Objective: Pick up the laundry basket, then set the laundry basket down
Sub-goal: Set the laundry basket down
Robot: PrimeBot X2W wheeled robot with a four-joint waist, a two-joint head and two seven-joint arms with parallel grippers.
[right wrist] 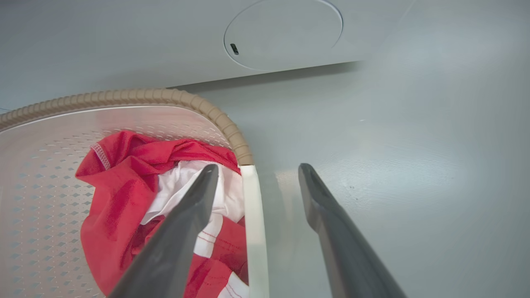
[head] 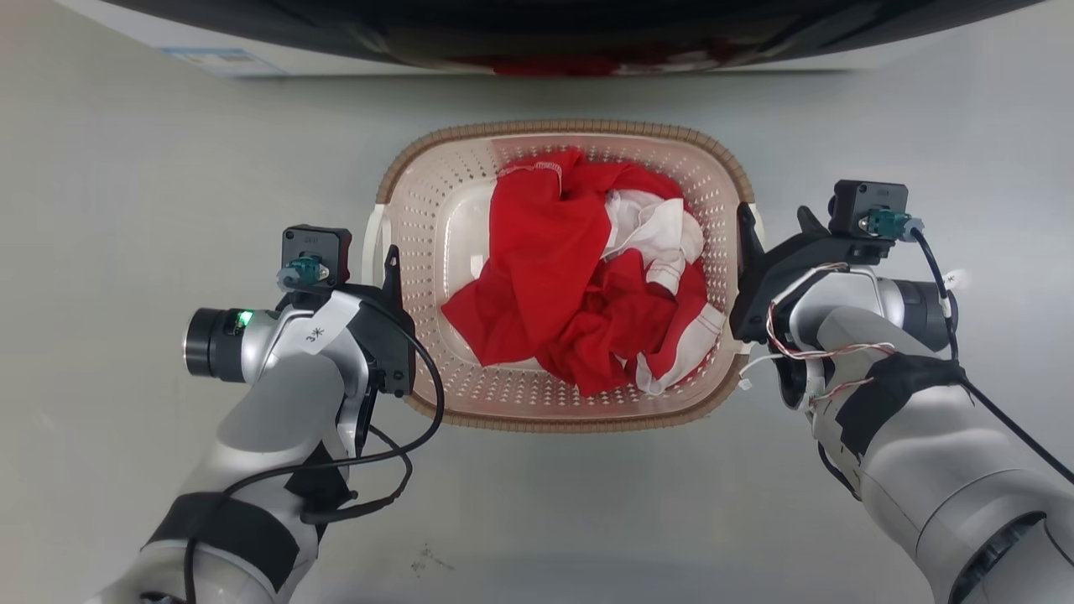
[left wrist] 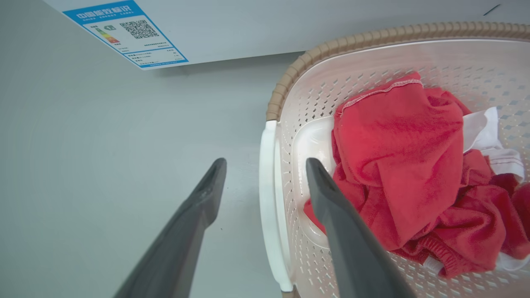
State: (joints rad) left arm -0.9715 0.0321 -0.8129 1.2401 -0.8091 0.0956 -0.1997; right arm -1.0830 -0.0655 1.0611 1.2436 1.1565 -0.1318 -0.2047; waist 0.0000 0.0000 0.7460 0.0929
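The laundry basket [head: 436, 193], cream perforated plastic with a brown woven-look rim, stands on the grey floor and holds red and white clothes [head: 545, 277]. My left gripper [head: 377, 262] is open at its left side. In the left wrist view the white handle [left wrist: 269, 207] runs between the two fingers of the left gripper [left wrist: 265, 167], one finger outside the basket [left wrist: 331, 47] and one inside. My right gripper [head: 774, 222] is open at the right side. There the right handle [right wrist: 253, 215] lies between the fingers of the right gripper [right wrist: 256, 169], beside the basket's rim [right wrist: 124, 96].
A washer [head: 537, 33] stands just beyond the basket's far edge, with a blue energy label [left wrist: 124, 35] on its front and a round panel [right wrist: 283, 31] low on it. Bare grey floor [head: 126, 168] spreads to both sides and in front.
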